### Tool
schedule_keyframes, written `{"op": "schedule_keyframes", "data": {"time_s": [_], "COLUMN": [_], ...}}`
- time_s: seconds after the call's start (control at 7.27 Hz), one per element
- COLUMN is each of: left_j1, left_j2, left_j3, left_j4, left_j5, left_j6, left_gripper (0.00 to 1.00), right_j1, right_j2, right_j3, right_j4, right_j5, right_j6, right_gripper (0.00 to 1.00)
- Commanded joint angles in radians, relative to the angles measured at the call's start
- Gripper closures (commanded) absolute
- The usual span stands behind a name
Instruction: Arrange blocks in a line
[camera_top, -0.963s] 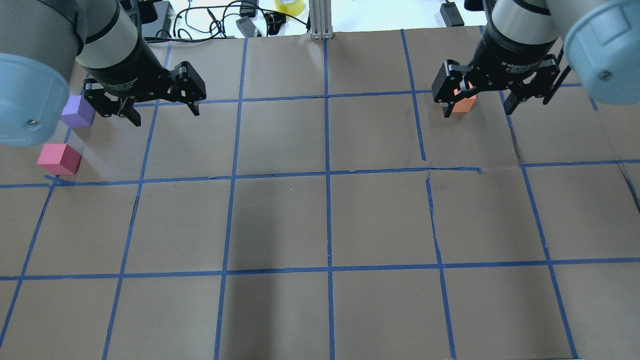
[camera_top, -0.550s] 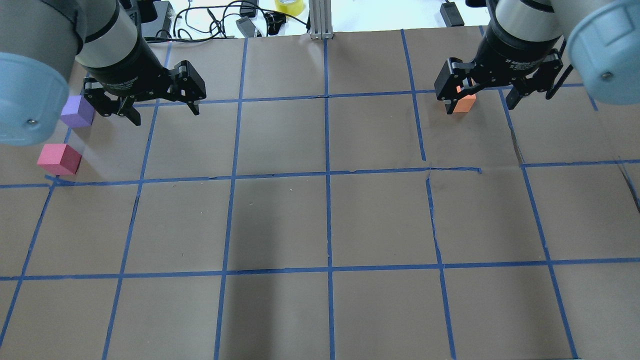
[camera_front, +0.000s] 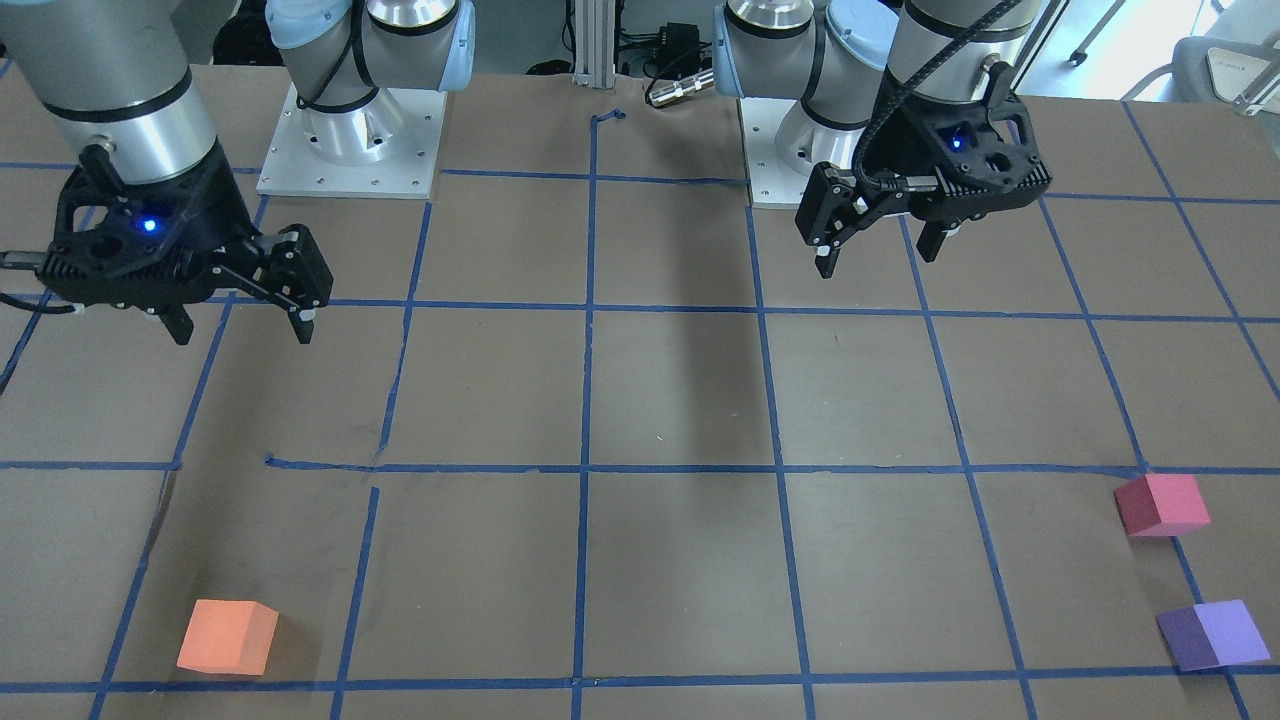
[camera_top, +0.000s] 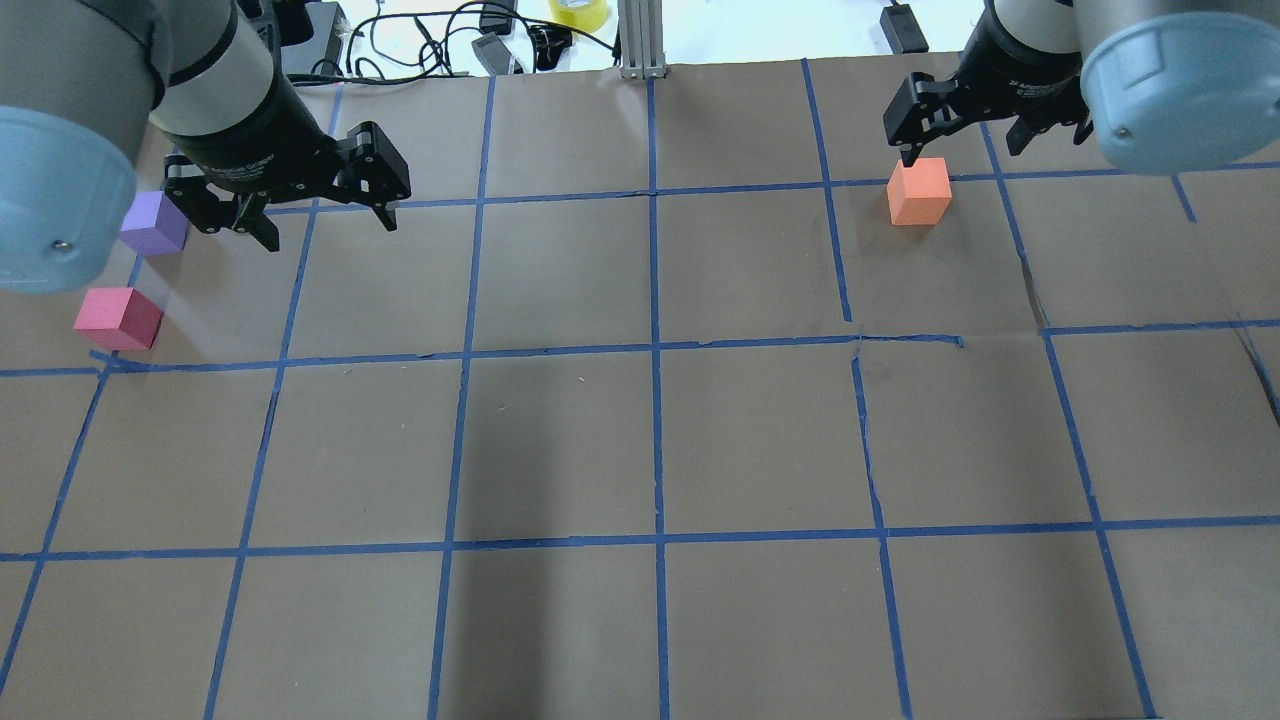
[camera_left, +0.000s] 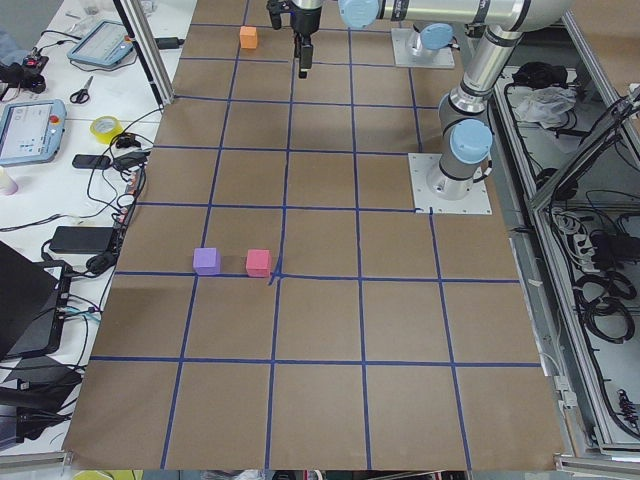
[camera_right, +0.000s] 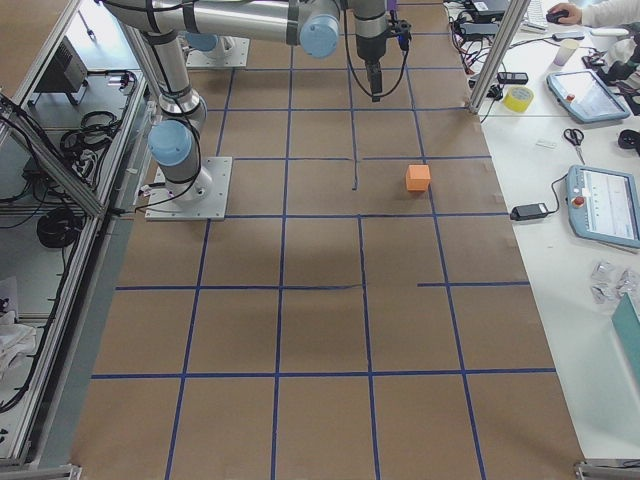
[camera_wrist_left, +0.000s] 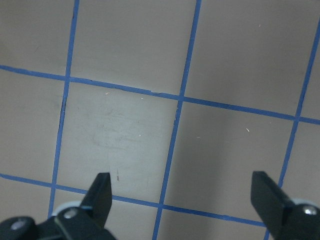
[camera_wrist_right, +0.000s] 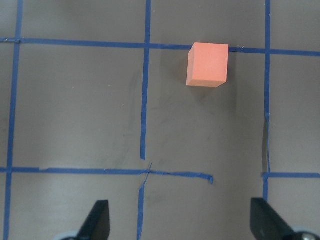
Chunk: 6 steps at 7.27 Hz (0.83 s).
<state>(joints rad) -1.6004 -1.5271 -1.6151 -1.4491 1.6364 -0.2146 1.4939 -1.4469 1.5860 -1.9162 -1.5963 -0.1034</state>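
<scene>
The orange block (camera_top: 920, 192) rests on the brown table at the far right, also in the right wrist view (camera_wrist_right: 207, 64) and the front view (camera_front: 228, 636). My right gripper (camera_top: 965, 145) is open and empty, held well above the block (camera_wrist_right: 182, 220) (camera_front: 240, 332). The purple block (camera_top: 155, 222) and pinkish-red block (camera_top: 118, 318) sit close together at the far left, also in the front view (camera_front: 1212, 634) (camera_front: 1160, 503). My left gripper (camera_top: 325, 208) is open and empty, raised over bare table to their right (camera_wrist_left: 185, 192) (camera_front: 876, 260).
Blue tape lines (camera_top: 655, 350) split the brown paper table into squares. Cables, a roll of yellow tape (camera_top: 578, 12) and a metal post (camera_top: 640, 40) lie beyond the far edge. The arm bases (camera_front: 350, 140) stand at the robot's side.
My right gripper, open, has moved toward the orange block, which stays on the table and now shows fully. The left arm and the other blocks have not moved.
</scene>
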Motion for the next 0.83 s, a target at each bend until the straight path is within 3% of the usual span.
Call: {"op": "schedule_keyframes", "data": {"time_s": [0.0, 0.14, 0.69], "left_j1": [-0.001, -0.001, -0.001], "left_j2": [-0.004, -0.004, -0.004], "left_j3": [0.001, 0.001, 0.0], "left_j4": [0.001, 0.001, 0.001], "left_j5": [-0.003, -0.003, -0.004], "left_j6": [0.0, 0.0, 0.003], "left_gripper": [0.0, 0.0, 0.0], "right_j1": [-0.076, -0.077, -0.08], "right_j2": [0.138, 0.202, 0.402], "right_j3": [-0.007, -0.008, -0.015], "right_j4": [-0.2, -0.296, -0.498], "right_j5": [0.002, 0.006, 0.053], "right_j6": [-0.025, -0.039, -0.021], "right_gripper": [0.0, 0.0, 0.0]}}
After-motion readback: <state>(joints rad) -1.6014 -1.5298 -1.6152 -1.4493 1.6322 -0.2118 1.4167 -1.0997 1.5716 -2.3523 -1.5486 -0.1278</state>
